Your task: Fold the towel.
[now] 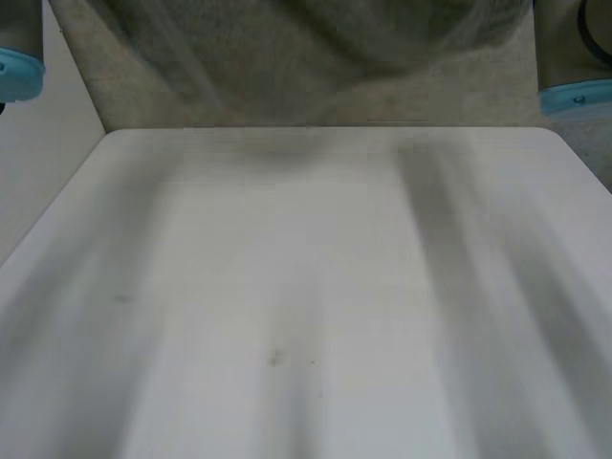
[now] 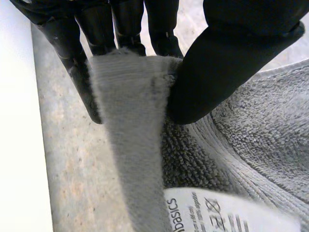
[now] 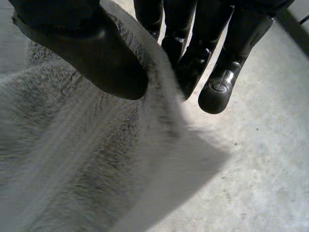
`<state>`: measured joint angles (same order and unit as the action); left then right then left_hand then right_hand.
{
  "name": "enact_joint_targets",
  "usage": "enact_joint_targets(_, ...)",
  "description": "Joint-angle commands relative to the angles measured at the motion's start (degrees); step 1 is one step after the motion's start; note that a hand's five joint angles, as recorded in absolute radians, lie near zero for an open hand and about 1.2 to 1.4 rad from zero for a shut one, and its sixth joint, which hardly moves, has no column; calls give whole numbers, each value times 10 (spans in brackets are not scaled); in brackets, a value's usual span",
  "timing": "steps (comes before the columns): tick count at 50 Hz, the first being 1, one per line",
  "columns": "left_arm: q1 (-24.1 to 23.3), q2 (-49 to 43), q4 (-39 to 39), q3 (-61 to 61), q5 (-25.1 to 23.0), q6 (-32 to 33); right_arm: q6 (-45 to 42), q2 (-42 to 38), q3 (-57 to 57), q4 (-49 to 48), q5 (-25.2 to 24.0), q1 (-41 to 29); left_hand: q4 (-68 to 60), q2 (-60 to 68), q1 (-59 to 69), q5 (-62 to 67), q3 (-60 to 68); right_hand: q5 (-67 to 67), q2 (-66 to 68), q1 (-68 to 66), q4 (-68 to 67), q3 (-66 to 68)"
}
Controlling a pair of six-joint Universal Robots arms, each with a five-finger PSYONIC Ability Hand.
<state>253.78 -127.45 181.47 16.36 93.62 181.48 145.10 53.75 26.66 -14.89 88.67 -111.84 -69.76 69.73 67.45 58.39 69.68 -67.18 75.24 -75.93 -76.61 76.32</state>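
Head view: grey towel (image 1: 316, 38) is held up in the air above the bench (image 1: 287, 287), spread across the view betw. the two arms, very blurred. Its lower edge hangs clear of the bench top. Speckled wall (image 1: 143, 96) behind it. L arm's blue cap (image 1: 14, 72) at one far corner, R arm's blue cap (image 1: 574, 96) at the other, well apart. Rest of the bench top is plain white w/ a few small dark specks near the middle.

L wrist view: left robot hand (image 2: 227, 63) is closed onto the towel, thumb pressed on one face of the flat woven hem band, fingers (image 2: 77, 72) behind the other face, so a pinch grip. Grip looks to be at a corner/edge, hem hangs down from the pinch. White care label (image 2: 217, 215) w/ "basics" printed on it lies on the terry part just below the thumb. Wall beyond the hand.

R wrist view: right robot hand (image 3: 96, 53) also clamped on the towel, thumb on the near face, fingers (image 3: 188, 63) on the far face, towel edge running up betw. them. Outermost finger sits beside the cloth, apart from it. Towel drops away from the pinch in a wide sheet, wall beyond it.
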Motion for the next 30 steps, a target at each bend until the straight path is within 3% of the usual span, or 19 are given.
enact_joint_targets(1, 11, 5, -75, 125, -8, -45, 3, -5, 39, 164, -53, 0, -102, 103, 125, 116, 103, -28, 48, -41, -34, 37)
enact_joint_targets(3, 17, 13, -82, 233, -11, -52, 1, -15, 84, 221, -97, 1, -102, 103, 125, 116, 103, -28, 48, -41, -34, 37)
enact_joint_targets(6, 22, 18, -75, 292, -17, -49, -2, -19, 115, 239, -115, 1, -102, 103, 125, 116, 103, -28, 48, -41, -34, 37)
enact_joint_targets(8, 28, 18, -39, 398, -38, -44, -8, -29, 180, 246, -137, 2, -102, 103, 125, 116, 103, -28, 48, -41, -34, 37)
enact_joint_targets(14, 28, 14, 38, 536, -63, -6, -27, -58, 263, 220, -143, 3, -102, 103, 125, 116, 103, -28, 48, -41, -34, 37)
enact_joint_targets(16, 27, 11, 84, 599, -67, 48, -37, -86, 299, 202, -141, 5, -102, 103, 125, 116, 103, -28, 48, -41, -34, 37)
enact_joint_targets(22, 28, 10, 124, 667, -66, 125, -42, -125, 334, 200, -134, 5, -102, 103, 125, 116, 103, -28, 48, -41, -34, 37)
enact_joint_targets(30, 42, 38, 127, 710, -63, 126, -38, -95, 372, 197, -126, 7, -102, 103, 125, 116, 103, -28, 48, -41, -34, 37)
